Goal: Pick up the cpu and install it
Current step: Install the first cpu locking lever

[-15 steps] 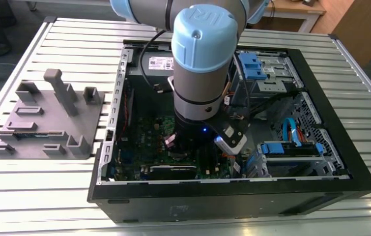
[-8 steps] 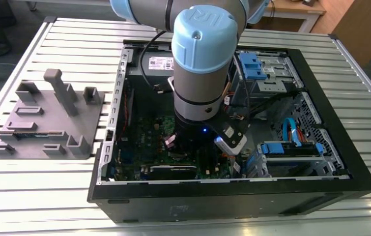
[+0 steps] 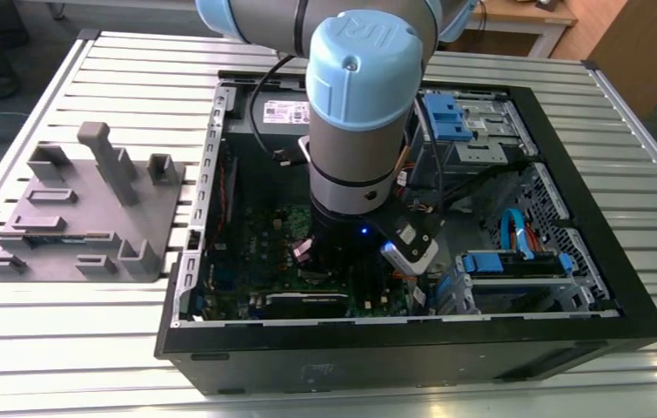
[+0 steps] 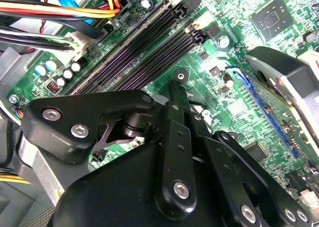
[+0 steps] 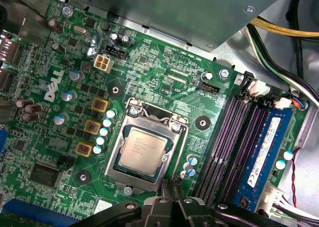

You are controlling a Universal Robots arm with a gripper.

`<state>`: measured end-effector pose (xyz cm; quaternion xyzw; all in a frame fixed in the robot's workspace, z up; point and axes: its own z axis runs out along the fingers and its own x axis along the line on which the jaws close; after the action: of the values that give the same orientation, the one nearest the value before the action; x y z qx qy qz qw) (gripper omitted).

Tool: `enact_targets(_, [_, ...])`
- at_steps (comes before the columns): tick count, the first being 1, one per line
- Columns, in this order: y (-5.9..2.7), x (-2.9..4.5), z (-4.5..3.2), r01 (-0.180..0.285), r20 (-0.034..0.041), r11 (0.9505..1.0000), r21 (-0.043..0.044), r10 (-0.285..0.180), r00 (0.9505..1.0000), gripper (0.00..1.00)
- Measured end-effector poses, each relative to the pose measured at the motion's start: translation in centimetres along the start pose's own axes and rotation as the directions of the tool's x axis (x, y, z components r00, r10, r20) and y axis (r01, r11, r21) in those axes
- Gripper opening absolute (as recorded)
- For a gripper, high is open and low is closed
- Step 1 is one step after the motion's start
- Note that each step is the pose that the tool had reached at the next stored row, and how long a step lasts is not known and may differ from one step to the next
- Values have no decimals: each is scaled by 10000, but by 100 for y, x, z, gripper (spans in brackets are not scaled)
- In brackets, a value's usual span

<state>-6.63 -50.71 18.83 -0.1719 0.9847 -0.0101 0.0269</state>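
Inside the open computer case (image 3: 606, 287), on the green motherboard (image 5: 149, 62) — one cpu (image 5: 143, 148) seated in its silver socket frame (image 5: 175, 137), just beside the black gripper (image 5: 172, 203) hovering above. Gripper closed. One blue memory stick (image 5: 264, 152) nearby.

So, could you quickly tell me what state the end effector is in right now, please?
End effector: closed; it is over the motherboard beside the socket frame, where the cpu already sits.
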Motion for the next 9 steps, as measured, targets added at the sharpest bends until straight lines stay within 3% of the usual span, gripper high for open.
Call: enact_targets(9, [-2, -5, 0, 33, 5, 10000, -14, -33, 10000, 11])
